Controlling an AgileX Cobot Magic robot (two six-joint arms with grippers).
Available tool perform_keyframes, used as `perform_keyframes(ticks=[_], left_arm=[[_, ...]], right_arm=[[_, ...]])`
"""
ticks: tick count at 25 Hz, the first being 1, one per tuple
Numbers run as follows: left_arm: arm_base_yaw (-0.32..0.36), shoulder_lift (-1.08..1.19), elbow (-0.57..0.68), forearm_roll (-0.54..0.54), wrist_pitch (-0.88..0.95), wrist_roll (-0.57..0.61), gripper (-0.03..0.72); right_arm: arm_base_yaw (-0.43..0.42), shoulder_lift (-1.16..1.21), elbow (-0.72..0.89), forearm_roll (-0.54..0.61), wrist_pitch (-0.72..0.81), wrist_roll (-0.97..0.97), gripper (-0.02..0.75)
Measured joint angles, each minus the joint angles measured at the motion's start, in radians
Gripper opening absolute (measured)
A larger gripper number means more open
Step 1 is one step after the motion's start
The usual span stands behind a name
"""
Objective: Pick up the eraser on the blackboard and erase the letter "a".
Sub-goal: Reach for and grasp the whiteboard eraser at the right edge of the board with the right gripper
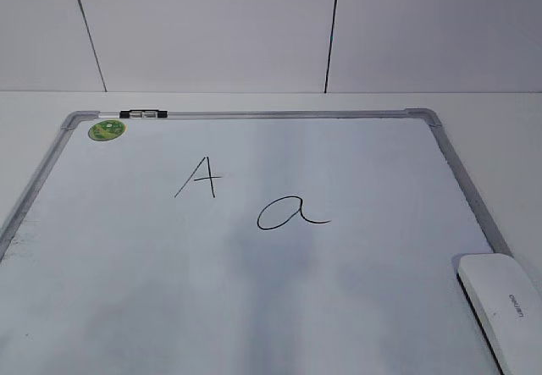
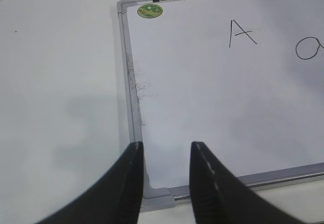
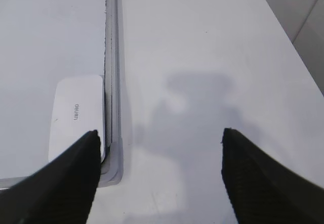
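The blackboard [image 1: 254, 307] is a white dry-erase board with a silver-grey frame, lying flat on the table. The cursive letter "a" [image 1: 290, 212] is drawn near its middle; part of it shows in the left wrist view [image 2: 310, 48]. The white eraser [image 1: 501, 307] lies at the board's near right corner, also in the right wrist view [image 3: 77, 115]. My left gripper [image 2: 166, 145] is open and empty above the board's near left corner. My right gripper [image 3: 159, 133] is wide open and empty, over the table just right of the eraser. Neither gripper shows in the exterior view.
A capital "A" [image 1: 199, 177] is drawn left of the "a". A round green magnet [image 1: 107, 129] and a black-and-silver clip [image 1: 142, 114] sit at the board's far left corner. White table [image 3: 212, 57] surrounds the board; a white wall stands behind.
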Motion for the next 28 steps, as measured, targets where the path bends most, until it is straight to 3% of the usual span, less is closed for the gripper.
perform_keyframes(ticks=[28], left_arm=[[0.000,0.000,0.000,0.000,0.000,0.000,0.235]], right_arm=[[0.000,0.000,0.000,0.000,0.000,0.000,0.592]])
